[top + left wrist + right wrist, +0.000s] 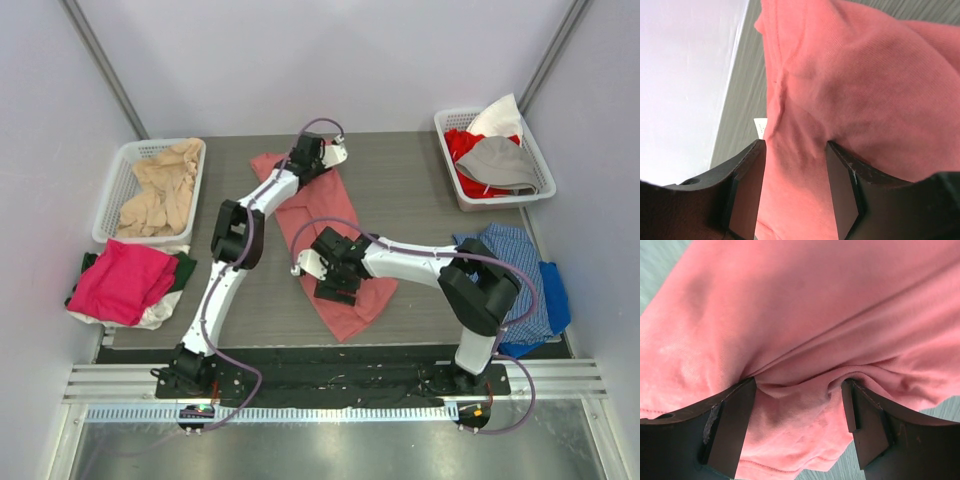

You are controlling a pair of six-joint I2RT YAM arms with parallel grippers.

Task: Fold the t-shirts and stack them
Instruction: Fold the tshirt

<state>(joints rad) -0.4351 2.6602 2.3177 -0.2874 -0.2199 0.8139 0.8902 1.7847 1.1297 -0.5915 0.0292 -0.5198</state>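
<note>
A salmon-red t-shirt [330,215] lies in a long, rumpled strip on the grey table, running from far centre to near centre. My left gripper [320,153] is at its far end. In the left wrist view the gripper [795,146] is open, and its fingers [747,190] straddle a ridge of the shirt [850,85]. My right gripper [332,283] is over the shirt's near part. In the right wrist view the gripper [799,383] is open, with a bunched fold of the shirt [805,315] between the fingers [732,425].
A white basket [112,195] at the left holds beige shirts [165,185]. A white basket [452,170] at the back right holds red, grey and white cloth. A magenta-pink shirt [122,280] lies on a pile at the left edge. Blue checked cloth [515,265] lies by the right arm.
</note>
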